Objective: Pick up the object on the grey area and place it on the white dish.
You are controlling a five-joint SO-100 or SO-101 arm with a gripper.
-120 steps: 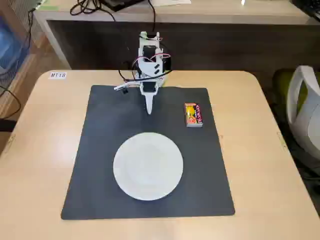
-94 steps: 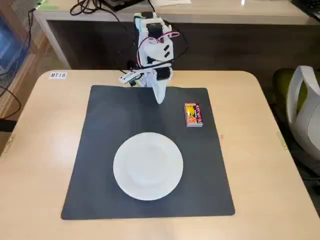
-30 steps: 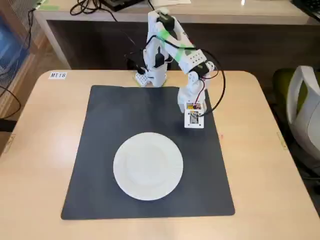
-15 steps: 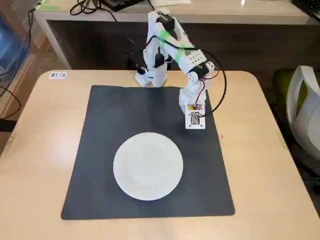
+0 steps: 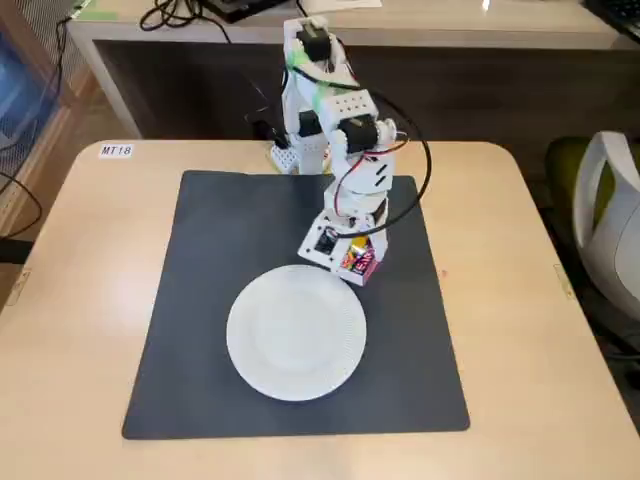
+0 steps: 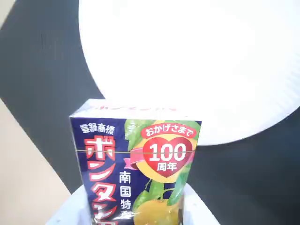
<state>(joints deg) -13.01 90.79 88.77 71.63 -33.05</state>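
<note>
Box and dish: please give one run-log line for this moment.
phase: carry | box: held in fingers, lifted | position: by dish rim | mat: under dish | placed: not yet

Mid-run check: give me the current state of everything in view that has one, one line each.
Small flat orange-and-purple box: held in the gripper, lifted by the plate's far-right rim.
Two-finger white gripper: shut on the box.
Round white ribbed plate: empty, lying flat on the mat.
Dark grey square mat: flat on the wooden table, holds only the plate.

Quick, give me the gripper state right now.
Gripper: closed on the small box, held just beyond the white plate's rim.
</note>
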